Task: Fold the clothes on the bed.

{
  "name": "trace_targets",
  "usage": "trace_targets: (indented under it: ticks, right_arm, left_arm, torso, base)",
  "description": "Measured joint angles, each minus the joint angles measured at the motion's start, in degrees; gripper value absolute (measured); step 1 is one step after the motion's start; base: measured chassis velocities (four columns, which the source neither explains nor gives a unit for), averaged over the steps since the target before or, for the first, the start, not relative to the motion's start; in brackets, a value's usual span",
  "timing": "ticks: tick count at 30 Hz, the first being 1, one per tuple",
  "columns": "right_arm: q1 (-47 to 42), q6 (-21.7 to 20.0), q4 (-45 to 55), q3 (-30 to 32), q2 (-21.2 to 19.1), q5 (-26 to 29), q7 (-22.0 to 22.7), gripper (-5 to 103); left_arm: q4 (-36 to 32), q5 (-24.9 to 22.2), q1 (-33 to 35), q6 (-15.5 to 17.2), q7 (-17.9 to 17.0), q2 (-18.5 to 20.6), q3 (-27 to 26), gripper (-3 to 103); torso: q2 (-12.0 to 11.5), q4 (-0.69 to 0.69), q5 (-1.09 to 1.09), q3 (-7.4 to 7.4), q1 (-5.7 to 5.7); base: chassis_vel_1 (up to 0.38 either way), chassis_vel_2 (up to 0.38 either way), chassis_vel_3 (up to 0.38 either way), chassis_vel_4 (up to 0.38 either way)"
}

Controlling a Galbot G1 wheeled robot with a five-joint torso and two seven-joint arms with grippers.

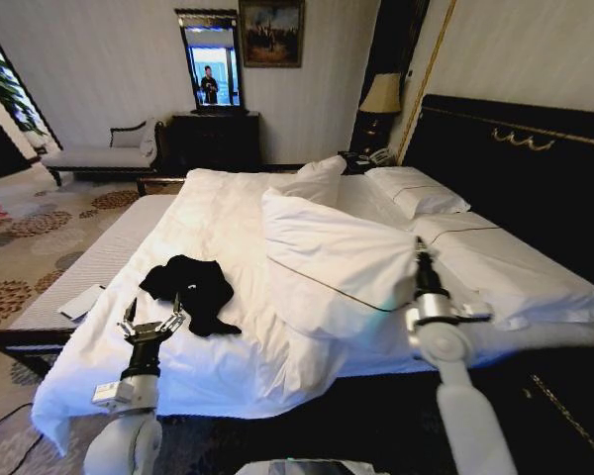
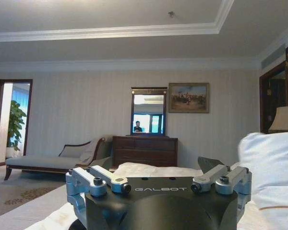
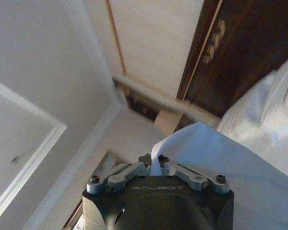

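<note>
One black T-shirt (image 1: 190, 289), crumpled, no readable axis, on the bed (image 1: 109, 247). Left gripper (image 1: 151, 319) spread just beside it; right gripper (image 1: 420, 255) pinching white duvet (image 1: 327, 259).

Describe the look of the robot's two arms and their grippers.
Both arms are glossy white tubes with silver wrist collars. The left gripper and right gripper have black bodies stamped GALBOT in pale letters, with silver-grey metal linkages fastened by dark bolts. No loose cables are visible on the arms.

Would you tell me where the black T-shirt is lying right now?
In the head view, the black T-shirt lies crumpled on the white duvet near the bed's foot, left side, just beyond the open left gripper.
</note>
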Motion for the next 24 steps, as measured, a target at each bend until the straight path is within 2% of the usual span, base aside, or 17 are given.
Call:
trace_targets:
  ticks: [6,10,16,19,24]
  right_arm:
    - [-3.4,1.4,2.3,5.9,0.1,-2.9,1.3,0]
    - [-8.2,3.6,4.3,11.8,1.6,-6.9,1.7,0]
    - [-11.3,5.6,5.1,18.5,2.5,-8.9,2.8,0]
    - [-13.4,7.7,3.3,23.8,2.7,-12.9,4.2,0]
    - [-15.4,9.7,-1.0,27.9,2.4,-16.8,7.0,0]
  left_arm:
    - [0.2,-0.1,-0.4,0.0,0.0,0.0,0.2,100]
    - [0.6,-0.2,-0.9,0.0,-0.1,-0.1,0.5,100]
    - [1.3,-0.2,-1.4,0.0,-0.1,-0.3,0.7,100]
    - [2.0,-0.1,-1.8,0.0,-0.1,-0.3,0.9,100]
    - [2.5,0.2,-2.1,0.0,-0.1,-0.5,1.4,100]
  torso:
    - [0.0,0.00,0.00,0.00,0.00]
    - [0.0,-0.01,0.01,0.00,0.00]
    - [0.0,0.00,0.01,0.00,0.00]
    - [0.0,-0.01,0.01,0.00,0.00]
    - [0.0,-0.01,0.00,0.00,0.00]
  base:
    - [0.000,0.000,0.000,0.000]
    - [0.000,0.000,0.000,0.000]
    - [0.000,0.000,0.000,0.000]
    - [0.000,0.000,0.000,0.000]
    - [0.000,0.000,0.000,0.000]
